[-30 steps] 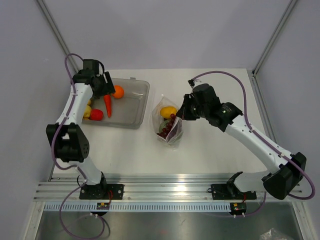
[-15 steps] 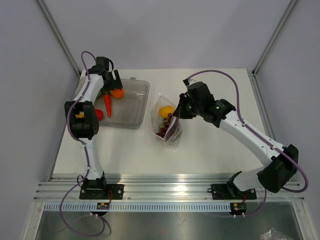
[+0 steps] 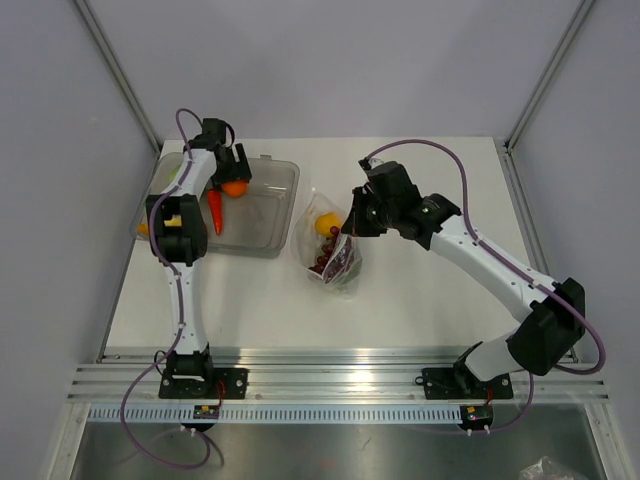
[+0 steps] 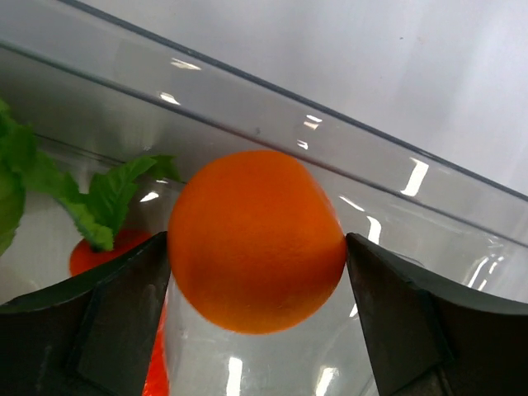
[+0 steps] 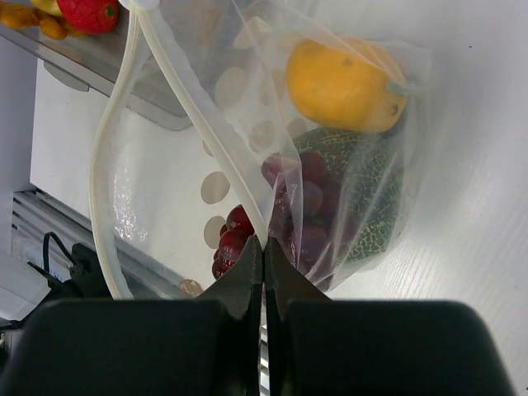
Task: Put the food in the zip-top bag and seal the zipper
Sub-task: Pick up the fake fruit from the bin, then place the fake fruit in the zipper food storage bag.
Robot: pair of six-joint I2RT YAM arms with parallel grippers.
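table (image 3: 420,300) bears tray (image 3: 291,196) and, seemingly, zip-top bag (image 3: 330,252).

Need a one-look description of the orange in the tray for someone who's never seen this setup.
Find the grey translucent tray at the table's far left. The orange lies near its far wall, between the fingers of the left gripper. It is the only round orange ball; the carrot beside it is long and leafy.

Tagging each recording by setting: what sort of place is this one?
Probably a lab robot cell: an aluminium mounting rail, a white table walled by plain grey panels, and a toy orange in a clear tray.
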